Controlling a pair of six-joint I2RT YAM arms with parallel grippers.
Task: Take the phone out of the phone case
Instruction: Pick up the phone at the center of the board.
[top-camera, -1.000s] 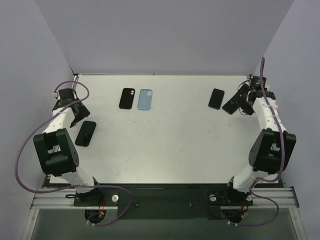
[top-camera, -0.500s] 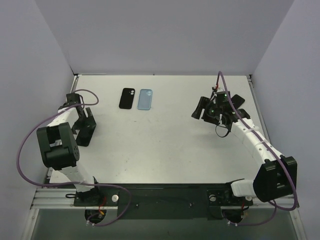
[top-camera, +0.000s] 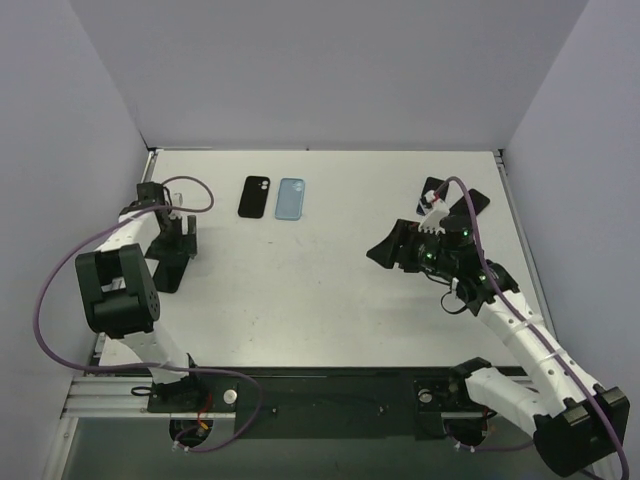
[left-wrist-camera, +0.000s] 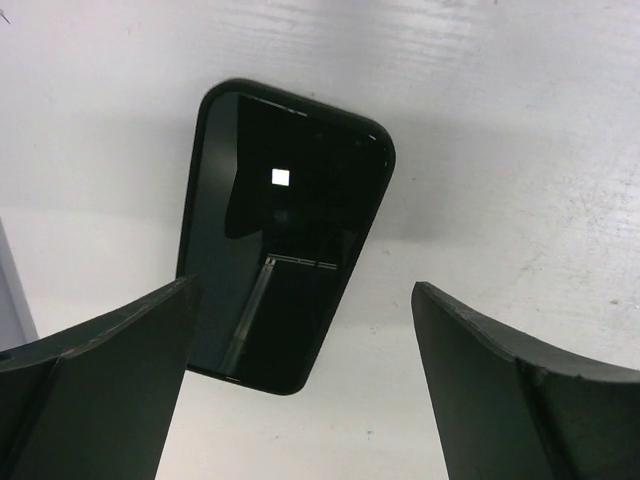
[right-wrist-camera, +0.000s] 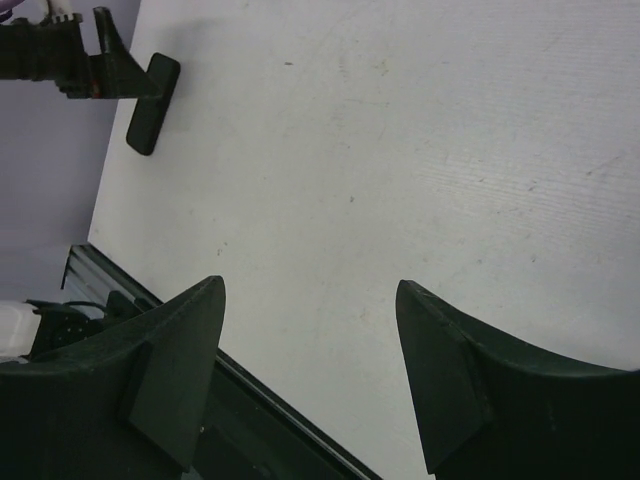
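The glossy black rectangular cased phone (left-wrist-camera: 285, 200) lies flat at 12 o'clock of the left hand (left-wrist-camera: 302, 292), fingers spread apart, empty.

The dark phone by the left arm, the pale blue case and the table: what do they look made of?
Phone: likely a glossy glass face, since it mirrors a bright light. Blue case: probably matte plastic or silicone, but too small to be sure. Table: white matte board, finely scuffed.
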